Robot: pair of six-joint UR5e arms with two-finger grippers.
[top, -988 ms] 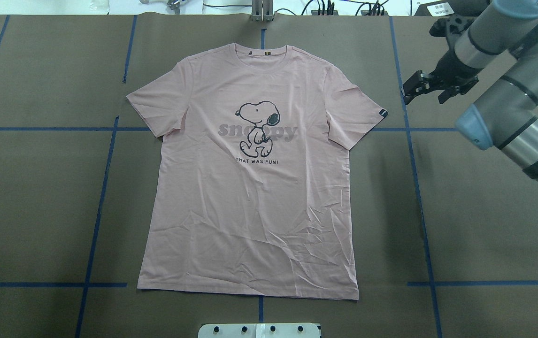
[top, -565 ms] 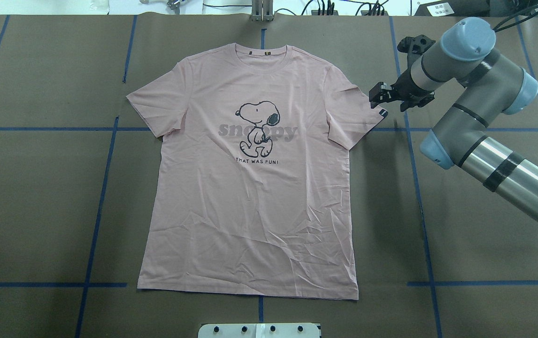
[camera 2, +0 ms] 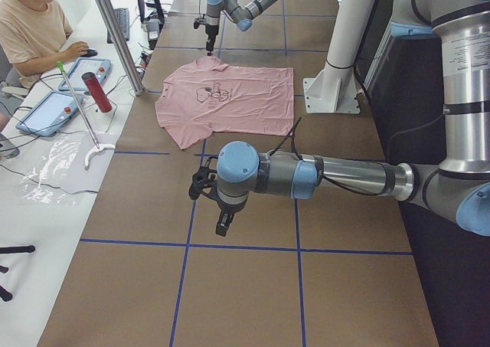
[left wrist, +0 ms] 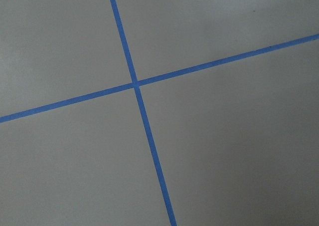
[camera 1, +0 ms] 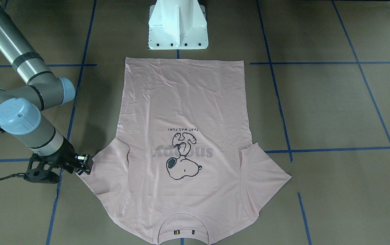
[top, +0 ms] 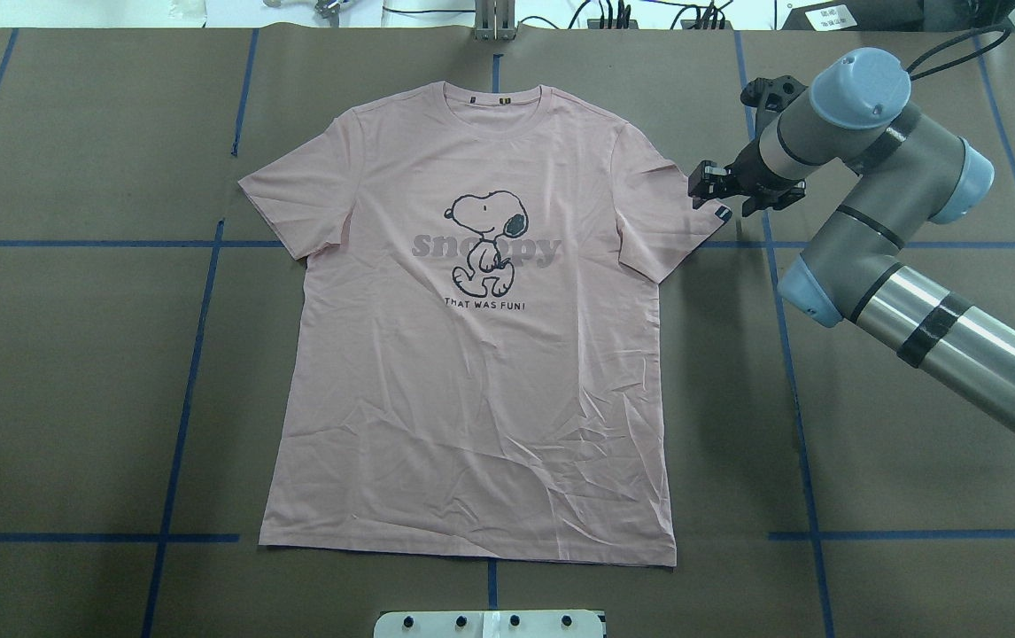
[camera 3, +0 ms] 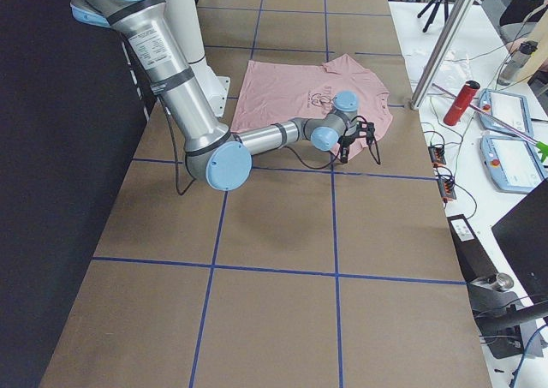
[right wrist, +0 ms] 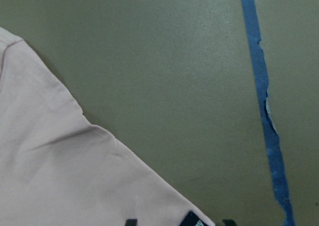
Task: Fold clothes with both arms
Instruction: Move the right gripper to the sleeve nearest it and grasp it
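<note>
The pale pink T-shirt [top: 472, 381] lies flat and face up on the brown table, collar at the far side; it also shows in the front view [camera 1: 184, 102]. My right gripper [top: 709, 188] hovers at the tip of the shirt's right-hand sleeve, by the small black tag [top: 723, 213]. In the right wrist view its fingertips [right wrist: 130, 221] stand apart on either side of the sleeve corner and tag [right wrist: 197, 219], so it is open and empty. My left gripper [camera 2: 220, 226] shows only in the exterior left view, far from the shirt over bare table; I cannot tell its state.
The white pedestal base [camera 1: 178, 23] stands just to the near side of the shirt's hem. Blue tape lines [left wrist: 134, 84] cross the brown table. In the exterior left view an operators' desk with tablets and a red bottle [camera 2: 96, 91] runs along the table's far edge.
My right arm has swung in to the left, carrying its gripper from right of the blue tape line to the sleeve tip. The shirt has not moved.
</note>
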